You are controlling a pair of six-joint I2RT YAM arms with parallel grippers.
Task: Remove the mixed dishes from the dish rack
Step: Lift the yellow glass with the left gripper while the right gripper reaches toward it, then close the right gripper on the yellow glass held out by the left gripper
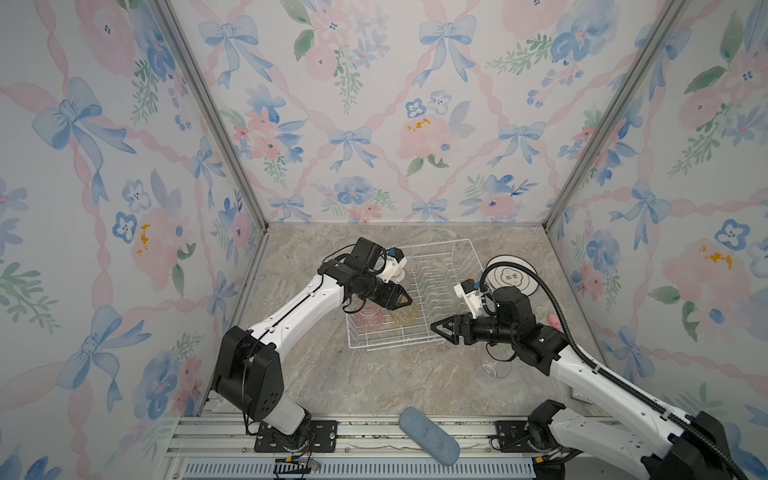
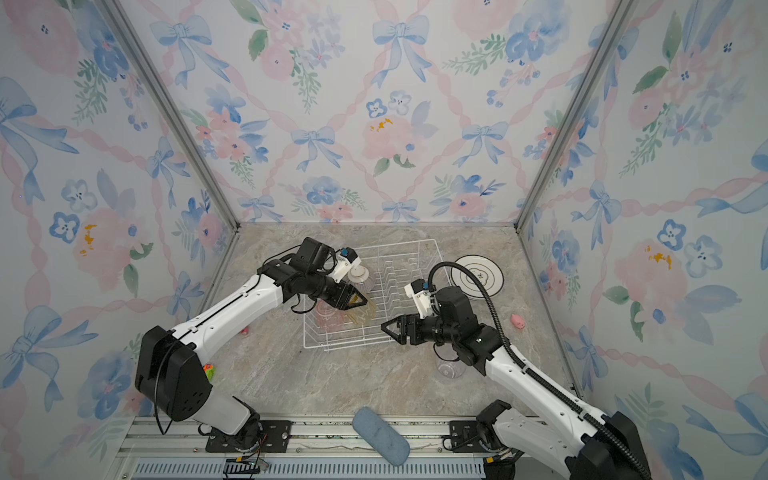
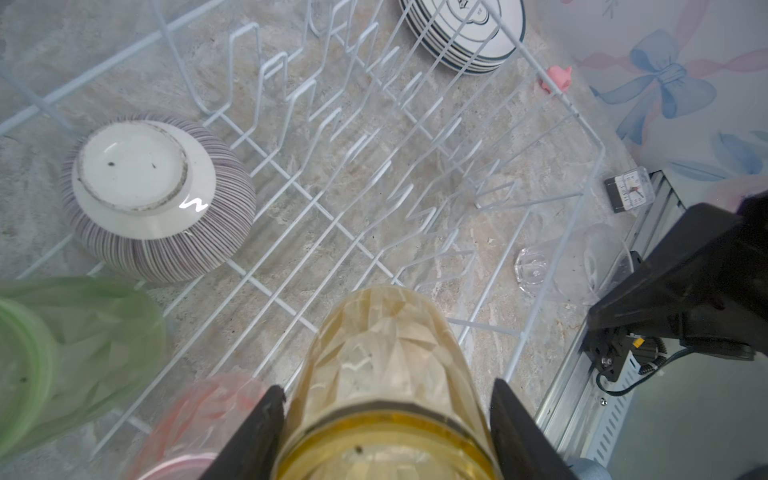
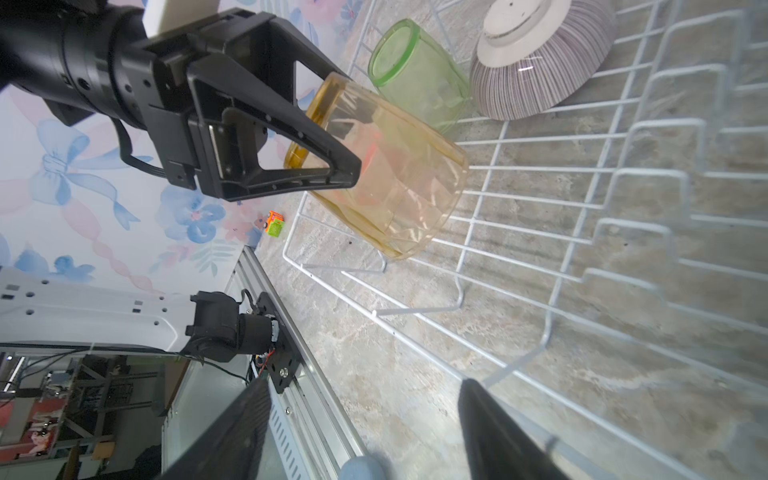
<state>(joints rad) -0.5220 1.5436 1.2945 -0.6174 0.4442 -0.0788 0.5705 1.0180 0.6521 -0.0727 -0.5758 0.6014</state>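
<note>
The left gripper (image 4: 343,124) is clamped on the thick base end of the yellow tumbler (image 4: 395,178), which hangs tilted with its open mouth low over the rack (image 4: 540,208). The right wrist view shows that tilt best. Whether the mouth touches the wires I cannot tell. The right gripper (image 1: 434,326) stands with its jaws apart and nothing between them, just outside the rack's near corner.

The left wrist view shows a pink tumbler (image 3: 199,411) and a green tumbler (image 3: 62,345) lying in the rack beside the yellow one; the arm hides the green one in both top views. A striped, ribbed bowl (image 3: 158,195) sits upside down in the rack, foot ring up.

Outside the rack, a clear tumbler (image 1: 494,368) lies on the table (image 1: 374,386), and white dark-rimmed plates (image 1: 513,276) are stacked beyond the right side. The top plate's centre print is too small to read.
</note>
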